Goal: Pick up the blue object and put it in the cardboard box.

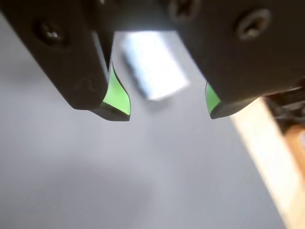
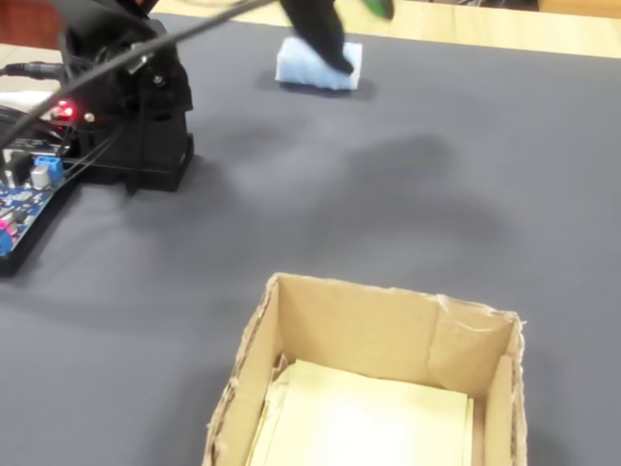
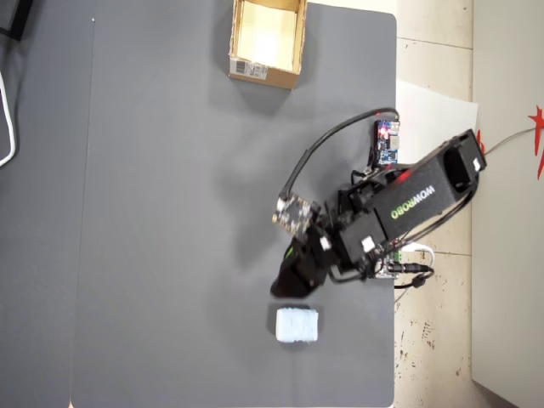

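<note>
Up close in the wrist view, the gripper [image 1: 167,112] hangs with its two dark jaws spread apart, a wide gap of grey mat showing between the green-lined tips, and nothing is held between them. Beyond that gap, blurred, lies the blue object [image 1: 153,64], resting flat on the mat and apart from both tips. From the overhead view the gripper [image 3: 285,287] sits just above the blue object [image 3: 297,325] in the picture, near it but with a strip of mat between them, and the block lies close to the lower edge of the grey mat [image 3: 170,212]. In the fixed view the dark tip of the gripper [image 2: 335,53] overlaps the top of the blue object [image 2: 301,66]; whether it touches cannot be told from that angle. The arm's black base [image 2: 146,116] stands at the left of the fixed view with a small blue circuit board [image 2: 24,194] beside it showing a red light. The cardboard box [image 3: 265,42] sits well apart from the block, at the top edge of the overhead view, with a white label on its lower outer side. In the fixed view the box [image 2: 388,335] is open-topped in the foreground, its inside pale yellowish.
</note>
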